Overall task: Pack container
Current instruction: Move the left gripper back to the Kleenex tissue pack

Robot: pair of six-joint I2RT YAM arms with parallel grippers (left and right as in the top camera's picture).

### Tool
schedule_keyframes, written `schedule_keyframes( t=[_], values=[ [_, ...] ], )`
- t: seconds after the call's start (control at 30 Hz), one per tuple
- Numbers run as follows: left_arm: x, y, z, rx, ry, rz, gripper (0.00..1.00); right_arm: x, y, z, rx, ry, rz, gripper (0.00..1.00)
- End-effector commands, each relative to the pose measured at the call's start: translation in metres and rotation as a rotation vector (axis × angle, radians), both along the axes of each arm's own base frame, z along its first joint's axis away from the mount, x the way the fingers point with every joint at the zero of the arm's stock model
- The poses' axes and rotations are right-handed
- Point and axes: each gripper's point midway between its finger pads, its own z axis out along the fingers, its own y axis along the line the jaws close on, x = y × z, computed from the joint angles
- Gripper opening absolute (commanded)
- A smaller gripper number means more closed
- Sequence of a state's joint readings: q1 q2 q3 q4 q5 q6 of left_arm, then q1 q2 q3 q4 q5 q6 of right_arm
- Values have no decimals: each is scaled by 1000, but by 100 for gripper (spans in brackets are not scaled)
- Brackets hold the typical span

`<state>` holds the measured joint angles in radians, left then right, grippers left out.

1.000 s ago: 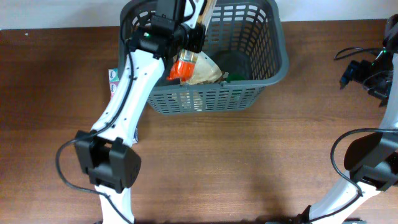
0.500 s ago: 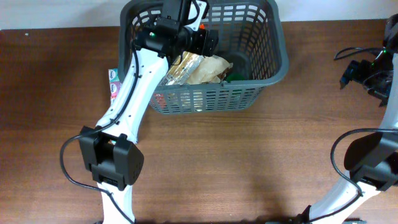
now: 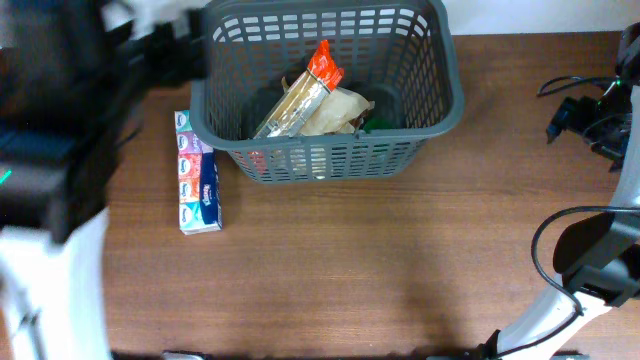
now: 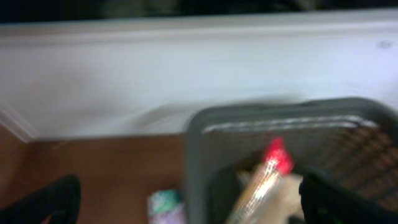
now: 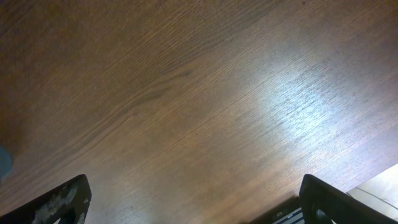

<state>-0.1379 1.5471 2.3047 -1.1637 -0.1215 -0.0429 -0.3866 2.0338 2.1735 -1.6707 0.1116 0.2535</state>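
The container [image 3: 452,92], a large dark grey slotted basket, stands at the table's far edge. Inside it a long clear packet with a red end [image 3: 300,95] lies tilted on a beige bag [image 3: 342,110], with something green [image 3: 372,123] beside them. My left arm [image 3: 60,190] is a big blur at the left, lifted clear of the basket. In the left wrist view the left gripper [image 4: 193,208] is open and empty, with the basket wall [image 4: 199,155] and the packet [image 4: 264,177] below it. My right gripper [image 5: 199,205] is open over bare wood at the far right [image 3: 585,120].
A flat pack of tissues [image 3: 197,180] lies on the table just left of the basket, also in the left wrist view [image 4: 165,205]. A white wall [image 4: 186,74] runs behind the table. Cables [image 3: 560,85] trail by the right arm.
My left gripper opened and let go of the red-ended packet, which now lies in the basket. The left arm then swung up and to the left. The right arm stayed still.
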Motion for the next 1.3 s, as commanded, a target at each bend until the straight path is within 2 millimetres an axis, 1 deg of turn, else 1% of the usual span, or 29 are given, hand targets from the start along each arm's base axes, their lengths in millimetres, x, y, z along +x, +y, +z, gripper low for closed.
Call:
schedule_keyframes(
  t=[0.0, 0.07, 0.17, 0.27, 0.33, 0.4, 0.43, 0.53, 0.57, 0.6, 0.7, 0.87, 1.03, 1.17, 1.2, 1.27],
  values=[
    [-17, 45, -18, 31, 89, 163, 99, -1, -3, -2, 0, 4, -4, 99],
    [-28, 60, -32, 37, 157, 202, 99, -1, -3, -2, 0, 4, -5, 99],
    [-39, 81, -63, 45, 288, 263, 99, -1, -3, -2, 0, 4, -5, 99],
    [-41, 98, -94, 37, 396, 307, 99, -1, -3, -2, 0, 4, -4, 99],
    [-38, 102, -120, 8, 467, 300, 99, -1, -3, -2, 0, 4, -4, 99],
    [-33, 98, -152, -46, 542, 262, 99, -1, -3, -2, 0, 4, -4, 99],
    [-32, 97, -163, -64, 564, 250, 99, -1, -3, -2, 0, 4, -5, 99],
    [-27, 89, -206, -128, 648, 205, 99, -1, -3, -2, 0, 4, -5, 99],
    [-26, 85, -219, -150, 668, 184, 99, -1, -3, -2, 0, 4, -4, 99],
    [-24, 75, -237, -196, 696, 139, 99, -1, -3, -2, 0, 4, -4, 99],
    [-23, 59, -270, -269, 743, 74, 99, -1, -3, -2, 0, 4, -5, 99],
    [-32, 57, -320, -281, 818, 77, 99, -1, -3, -2, 0, 4, -5, 99],
    [-45, 55, -360, -287, 880, 84, 99, -1, -3, -2, 0, 4, -4, 99],
    [-52, 58, -380, -270, 901, 103, 99, -1, -3, -2, 0, 4, -5, 99],
    [-52, 62, -387, -251, 895, 118, 99, -1, -3, -2, 0, 4, -5, 99],
    [-49, 68, -392, -226, 881, 137, 99, -1, -3, -2, 0, 4, -5, 99]
  ],
)
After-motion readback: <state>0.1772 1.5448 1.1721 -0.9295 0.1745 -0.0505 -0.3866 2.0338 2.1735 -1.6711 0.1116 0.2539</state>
